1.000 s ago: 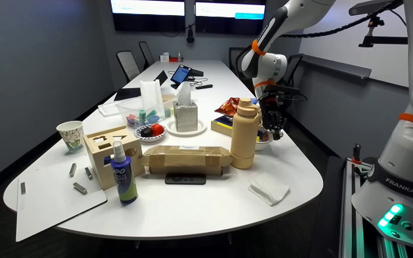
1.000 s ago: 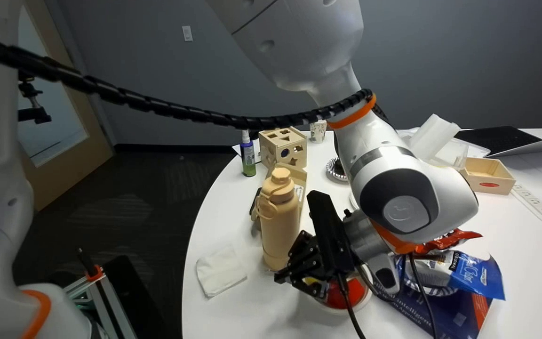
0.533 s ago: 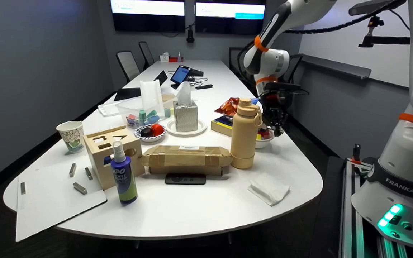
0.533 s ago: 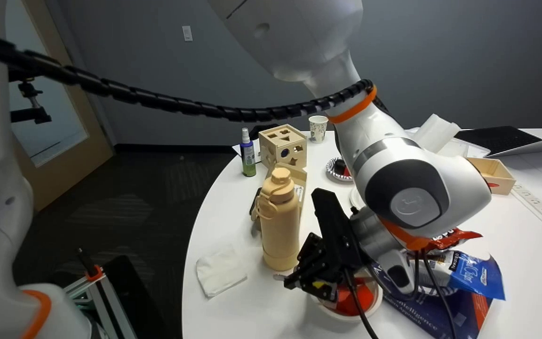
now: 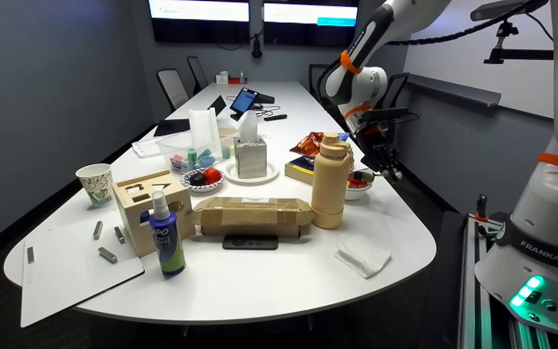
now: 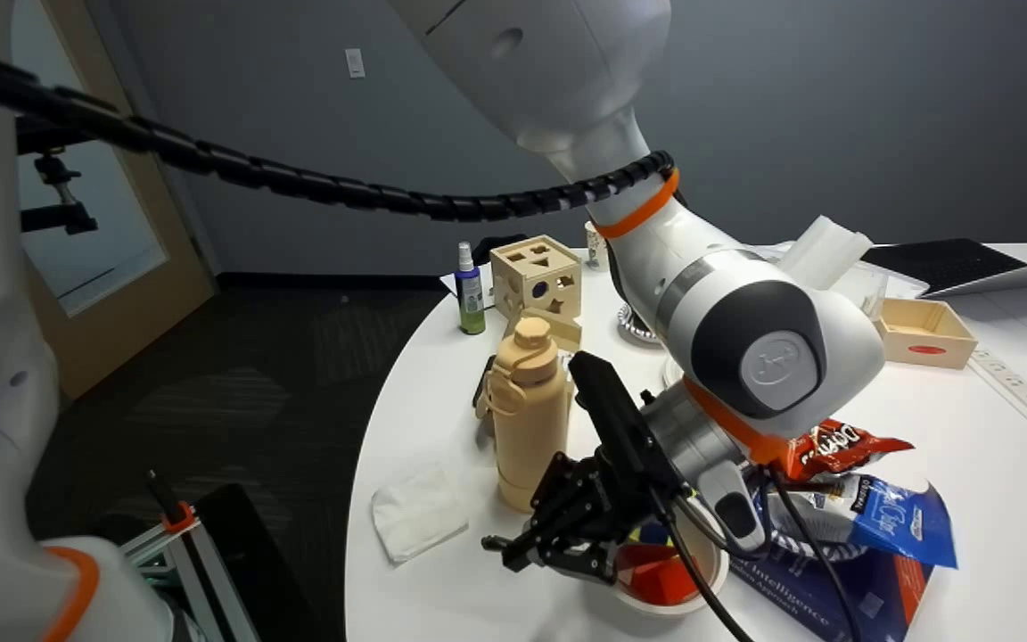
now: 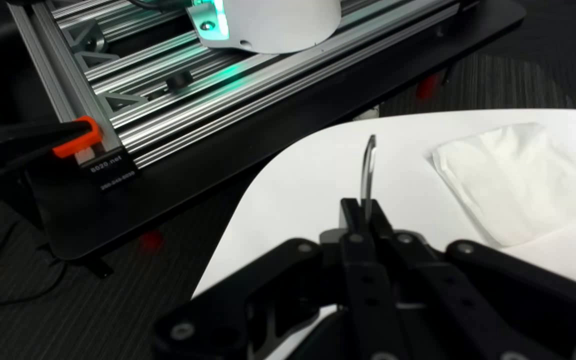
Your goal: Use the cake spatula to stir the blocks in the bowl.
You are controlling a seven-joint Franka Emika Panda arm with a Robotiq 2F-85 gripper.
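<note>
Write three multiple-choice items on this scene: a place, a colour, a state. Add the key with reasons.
1. What stands on the white plate? A) paper cup B) tissue box C) spray bottle
2. What colour is the tall bottle? A) blue B) black C) tan
3. How is the gripper? A) shut on the cake spatula B) wide open C) shut on a red block

1 B: it sits inside the rim.
2 C: it looks tan in both exterior views.
3 A: in the wrist view its handle end protrudes between the jaws.

Gripped spatula (image 7: 367, 181), blocks (image 6: 659, 580) in bowl (image 5: 356, 195)
</note>
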